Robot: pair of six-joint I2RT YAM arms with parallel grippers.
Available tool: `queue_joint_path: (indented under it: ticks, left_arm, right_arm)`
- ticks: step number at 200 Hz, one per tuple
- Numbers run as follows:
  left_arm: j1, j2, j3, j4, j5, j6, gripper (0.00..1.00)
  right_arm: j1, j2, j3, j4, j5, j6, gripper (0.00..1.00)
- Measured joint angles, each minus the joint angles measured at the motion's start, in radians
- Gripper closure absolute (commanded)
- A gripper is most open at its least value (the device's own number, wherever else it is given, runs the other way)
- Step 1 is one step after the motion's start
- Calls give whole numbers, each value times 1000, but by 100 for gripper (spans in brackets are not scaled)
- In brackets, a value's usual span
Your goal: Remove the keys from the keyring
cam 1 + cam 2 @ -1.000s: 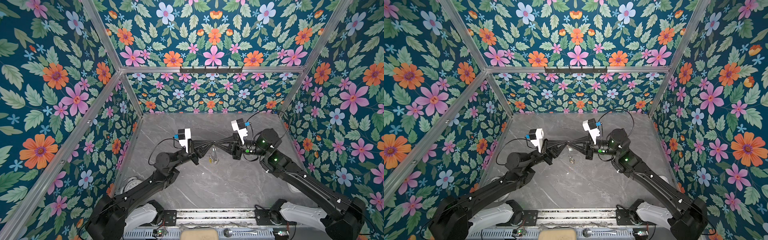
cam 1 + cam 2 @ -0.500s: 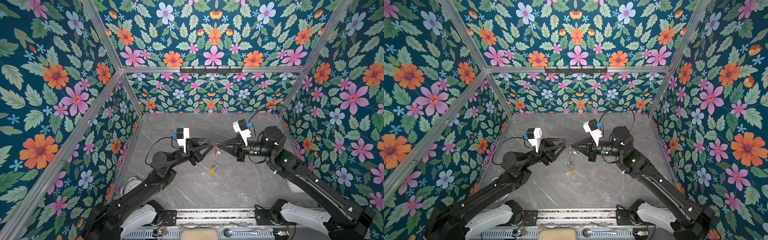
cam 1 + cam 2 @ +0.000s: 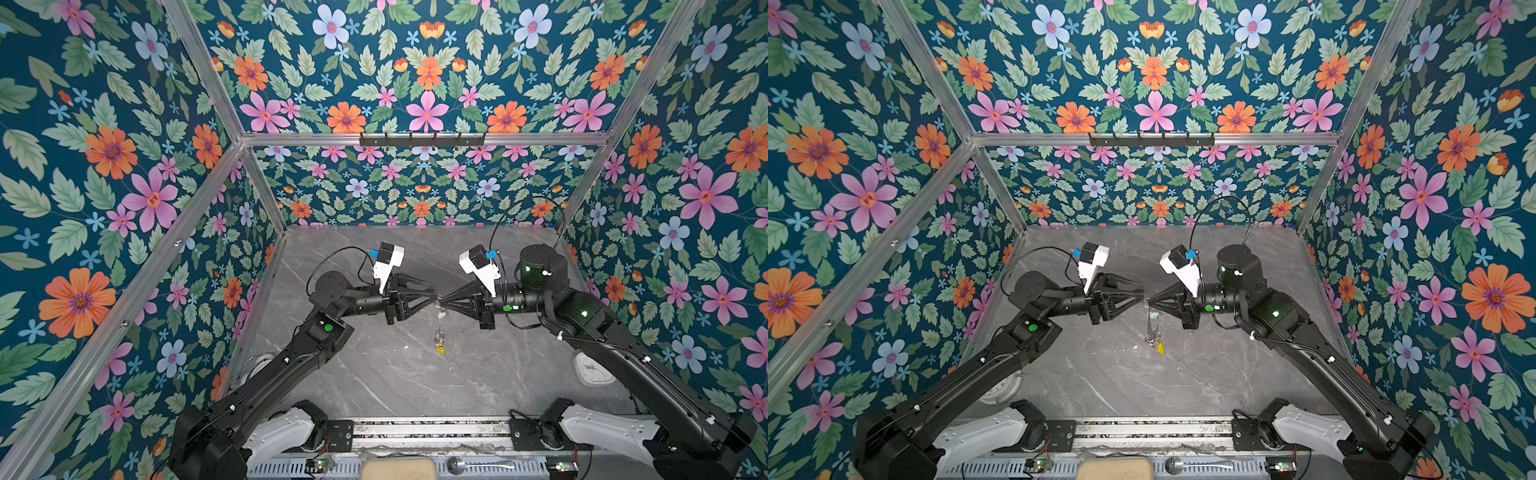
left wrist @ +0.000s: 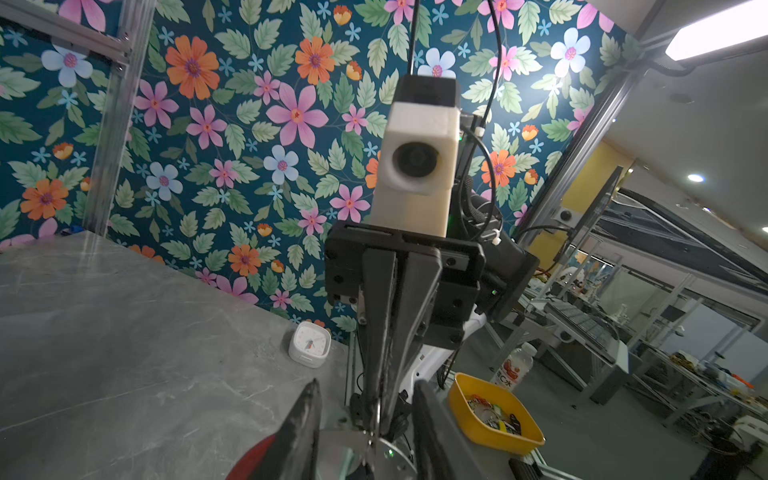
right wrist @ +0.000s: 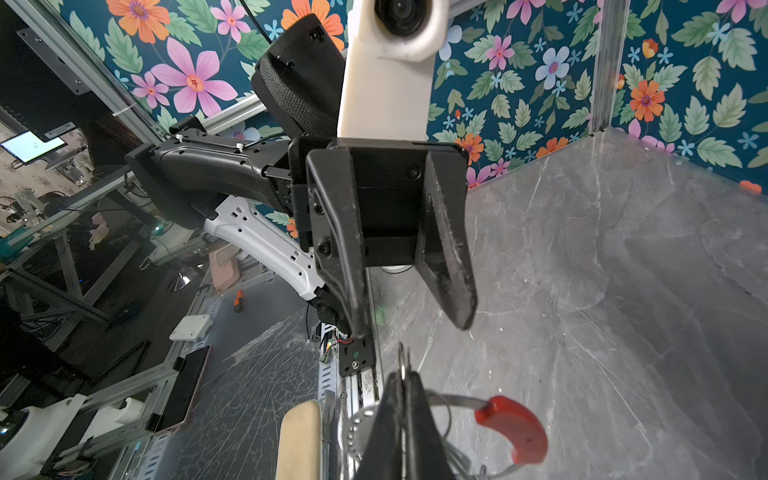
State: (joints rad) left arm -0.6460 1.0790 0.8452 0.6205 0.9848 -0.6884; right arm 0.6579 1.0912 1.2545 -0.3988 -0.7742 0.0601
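Keys [image 3: 438,341] hang in a small bunch below the meeting jaws, over the grey bench [image 3: 374,374], with a yellow tag [image 3: 440,350] lowest among them; the keyring [image 5: 455,400] they hang from is pinched by the right gripper [image 3: 444,298], whose jaws are pressed together on its rim, a thin silver edge poking out past their tips in the right wrist view; the hoop's red section [image 5: 515,428] curves away close beside those shut jaws; the left gripper [image 3: 435,296] faces the right one tip to tip, its jaws spread apart and holding nothing, one on either side of the shut pair in the left wrist view, though whether they touch the ring I cannot tell; in both top views the two sets of jaws meet level, raised off the bench; a white clock [image 3: 592,370] sits on the bench well apart from the jaws, on the right gripper's side.
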Motion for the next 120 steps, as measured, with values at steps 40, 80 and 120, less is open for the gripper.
queue_joint_path:
  ticks: [40, 80, 120]
  left_arm:
    - [0, 18, 16, -59, 38, 0, 63]
    - [0, 18, 21, -76, 61, 8, 77]
    - [0, 16, 21, -75, 64, 7, 80]
  right_arm:
    - [0, -5, 8, -7, 24, -11, 100]
    - [0, -6, 12, -10, 56, -14, 100]
    - [1, 0, 15, -14, 81, -14, 100]
